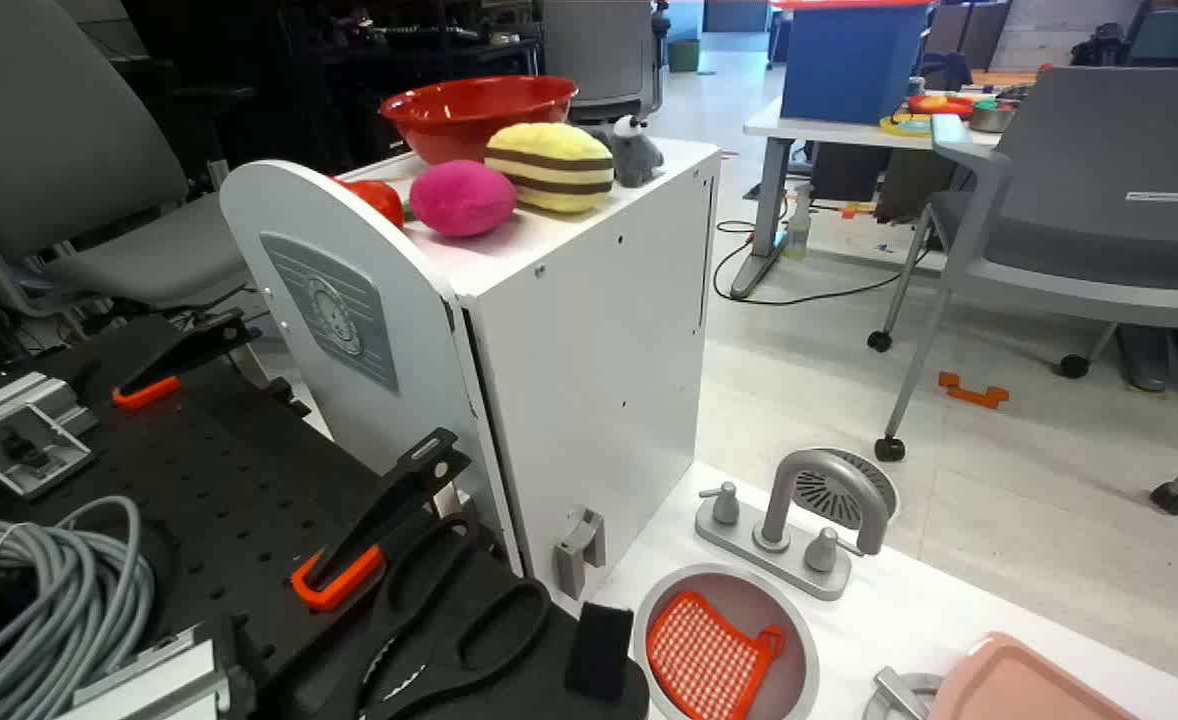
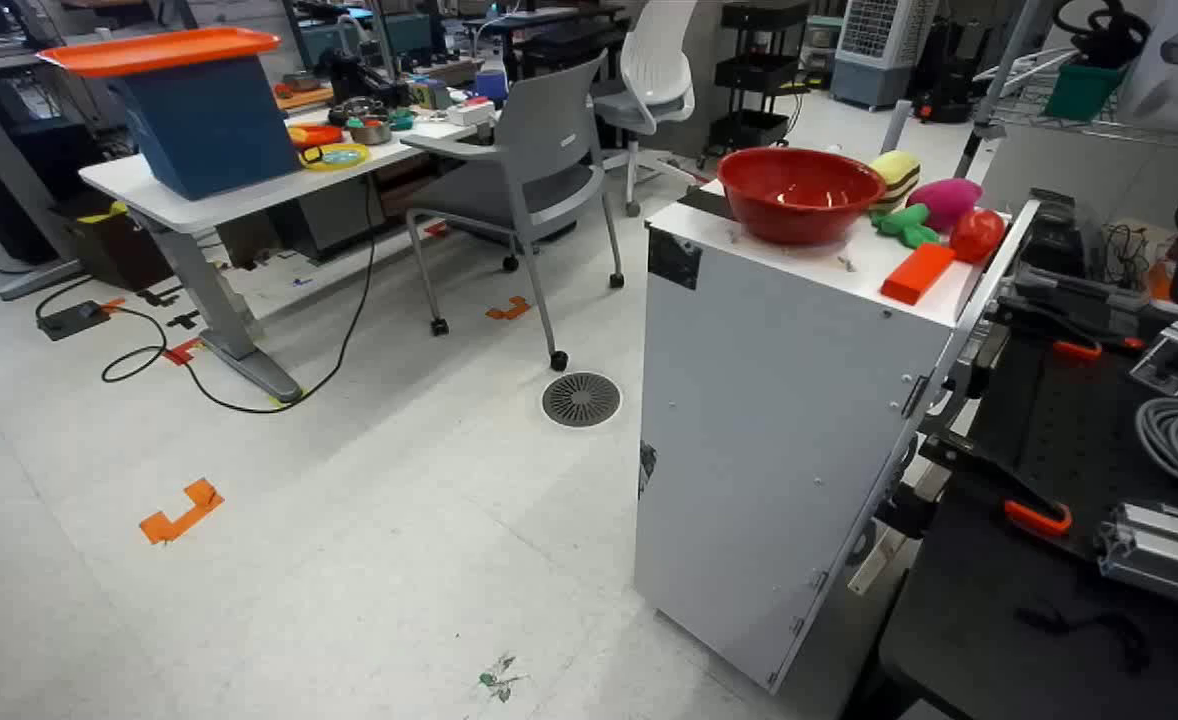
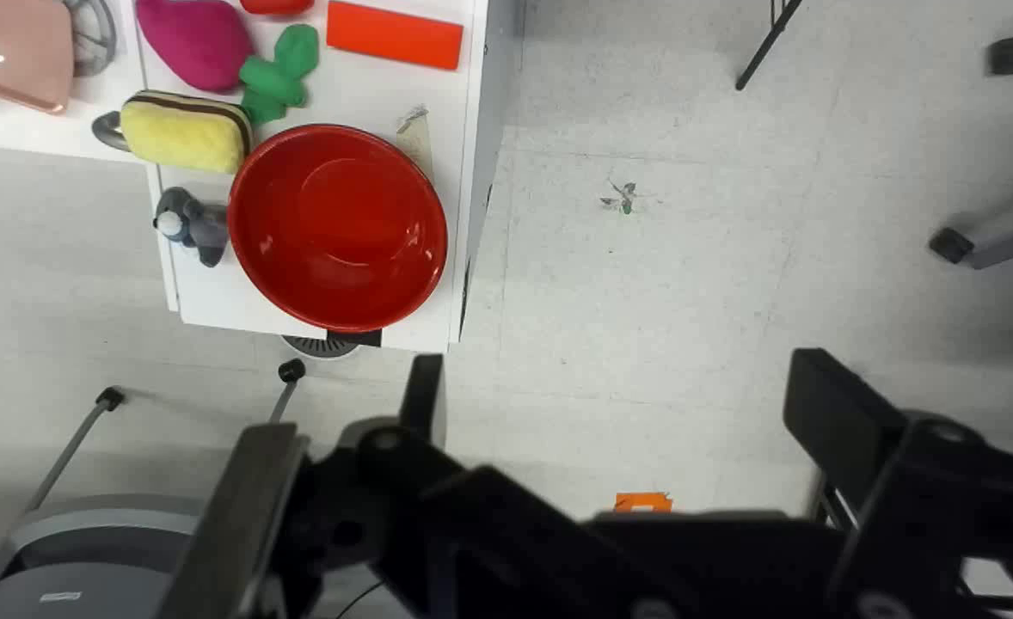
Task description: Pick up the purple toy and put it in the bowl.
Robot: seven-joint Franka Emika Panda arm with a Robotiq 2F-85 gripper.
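The purple toy (image 1: 462,198), a magenta-pink plush ball, lies on top of the white cabinet (image 1: 589,330). It also shows in an exterior view (image 2: 946,202) and at the top left of the wrist view (image 3: 199,41). The wide red bowl (image 3: 339,228) stands upright on the same cabinet top and holds nothing. It also shows in both exterior views (image 1: 479,105) (image 2: 799,195). My gripper (image 3: 620,370) shows only in the wrist view. Its fingers are wide apart with only floor seen between them. In that view the bowl lies up and left of the fingers, the toy farther up-left.
On the cabinet top, a yellow striped toy (image 3: 184,133) lies between purple toy and bowl. A green toy (image 3: 274,82), red-orange block (image 3: 395,34), red round toy (image 2: 976,235) and grey plush (image 3: 190,225) lie nearby. A curved panel (image 1: 339,290) rises at one cabinet edge.
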